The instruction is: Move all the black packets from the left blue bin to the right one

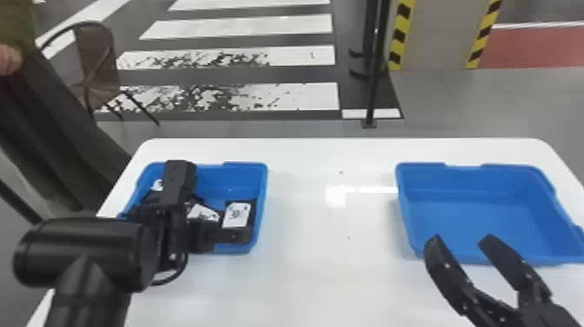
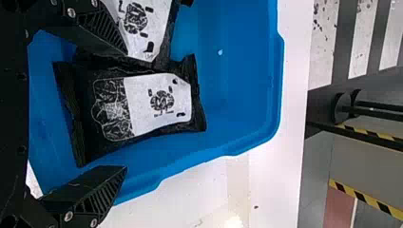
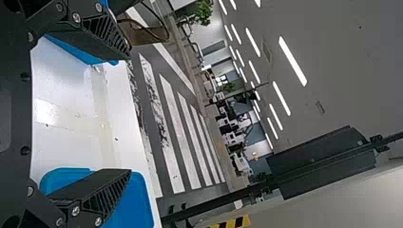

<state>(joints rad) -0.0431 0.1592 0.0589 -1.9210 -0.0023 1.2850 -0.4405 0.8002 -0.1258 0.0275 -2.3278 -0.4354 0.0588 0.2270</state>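
Note:
In the head view my left gripper (image 1: 202, 237) is over the near part of the left blue bin (image 1: 260, 187). My left gripper (image 2: 124, 110) stands open in its wrist view, with a black packet (image 2: 88, 102) lying between and beyond its fingers. A second packet (image 2: 142, 28) adjoins that one. The head view has a packet with a white label (image 1: 237, 215) at the bin's right side and others partly behind the arm. My right gripper (image 1: 460, 241) is open at the near edge of the right blue bin (image 1: 478, 217), which holds nothing; its wrist view also has the right gripper (image 3: 128, 109) open.
Both bins stand on a white table (image 1: 330, 226), with a wide stretch of tabletop between them. Beyond the table's far edge are a dark pole (image 1: 373, 87) and a chair (image 1: 97, 65).

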